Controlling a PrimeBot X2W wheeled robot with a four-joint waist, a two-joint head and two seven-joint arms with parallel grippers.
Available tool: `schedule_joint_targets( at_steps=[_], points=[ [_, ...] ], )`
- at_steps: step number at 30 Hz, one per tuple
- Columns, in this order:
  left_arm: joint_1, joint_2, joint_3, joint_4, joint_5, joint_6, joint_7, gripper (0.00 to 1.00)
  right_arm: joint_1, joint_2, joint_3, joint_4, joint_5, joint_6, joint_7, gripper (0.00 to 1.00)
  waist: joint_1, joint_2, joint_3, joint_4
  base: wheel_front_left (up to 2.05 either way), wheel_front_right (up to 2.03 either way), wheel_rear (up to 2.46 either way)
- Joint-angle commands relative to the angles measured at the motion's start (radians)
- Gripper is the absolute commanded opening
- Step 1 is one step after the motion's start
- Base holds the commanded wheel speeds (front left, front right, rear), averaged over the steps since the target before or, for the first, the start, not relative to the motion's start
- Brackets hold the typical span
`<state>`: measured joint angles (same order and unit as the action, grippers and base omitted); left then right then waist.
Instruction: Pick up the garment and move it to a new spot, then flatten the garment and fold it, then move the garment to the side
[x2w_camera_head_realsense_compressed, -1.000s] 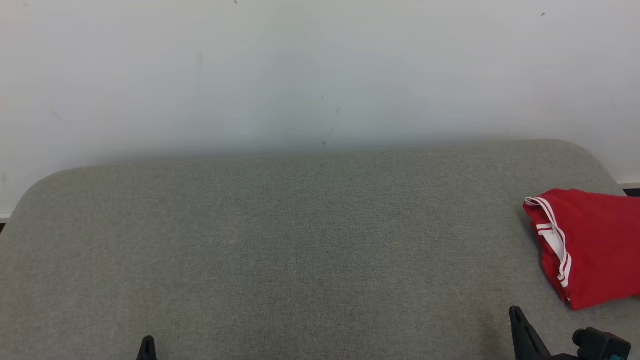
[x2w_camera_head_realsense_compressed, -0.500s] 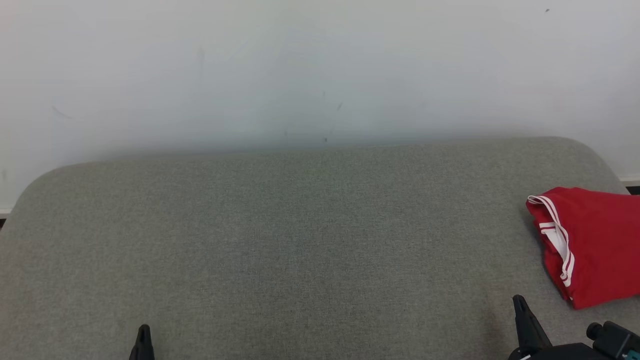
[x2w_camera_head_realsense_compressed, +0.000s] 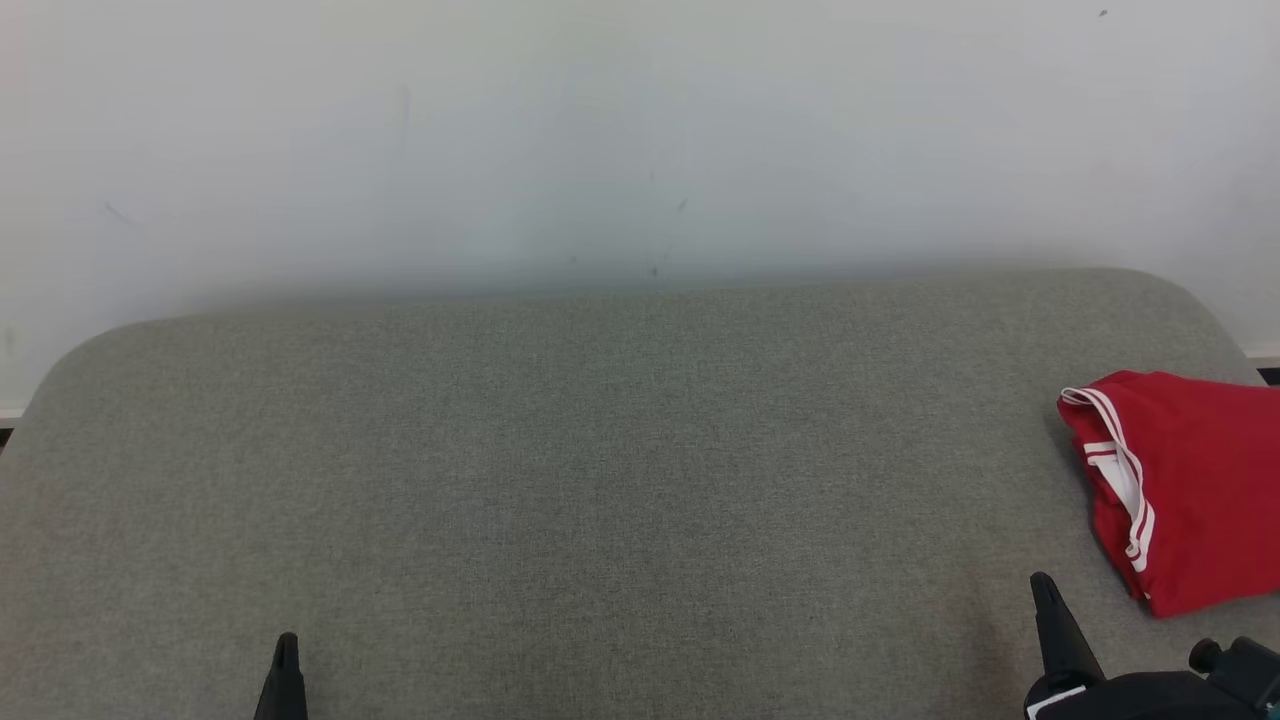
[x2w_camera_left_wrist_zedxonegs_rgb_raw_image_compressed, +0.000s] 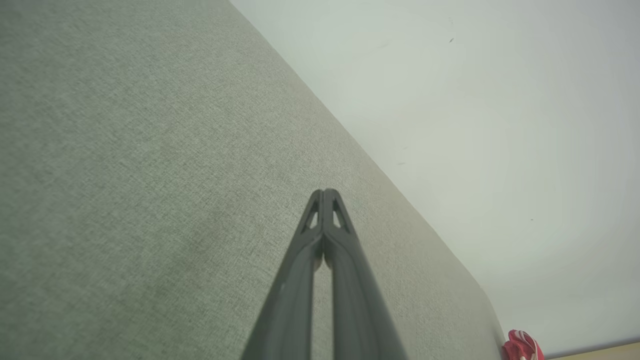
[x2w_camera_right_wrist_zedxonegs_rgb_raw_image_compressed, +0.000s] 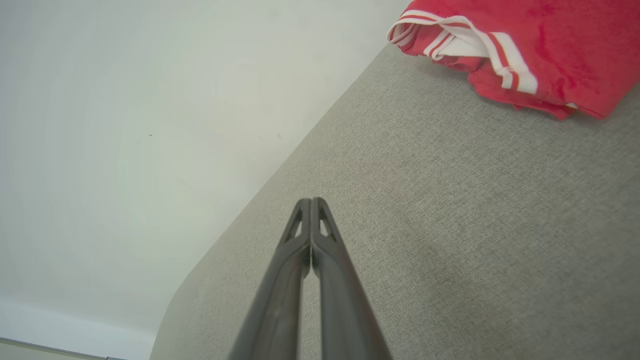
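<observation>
— While the left gripper (x2w_camera_head_realsense_compressed: 286, 648) hangs closed and empty over the grey pad (x2w_camera_head_realsense_compressed: 600, 480), which arm's nearer the garment (x2w_camera_head_realsense_compressed: 1195, 480)?
— The right gripper (x2w_camera_head_realsense_compressed: 1043, 588), also closed and empty. The red garment lies folded just ahead and to its right, apart, at the pad's edge. The frame cuts it off, so I can't tell its long axis. White stripes; no readable writing.
</observation>
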<state>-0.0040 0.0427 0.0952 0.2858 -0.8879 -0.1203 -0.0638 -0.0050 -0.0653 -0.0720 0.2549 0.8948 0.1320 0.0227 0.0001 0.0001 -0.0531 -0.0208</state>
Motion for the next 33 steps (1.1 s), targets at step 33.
schedule_joint_targets(
  at_steps=[33],
  points=[
    [-0.071,0.008,0.012,-0.029,-0.379,-0.008,0.092,0.00,-0.066,0.008,-0.024,-0.012,0.372,-0.001,0.048,0.00,-0.0001,-0.0001,0.024,0.009,0.00,0.00,0.00]
  ],
)
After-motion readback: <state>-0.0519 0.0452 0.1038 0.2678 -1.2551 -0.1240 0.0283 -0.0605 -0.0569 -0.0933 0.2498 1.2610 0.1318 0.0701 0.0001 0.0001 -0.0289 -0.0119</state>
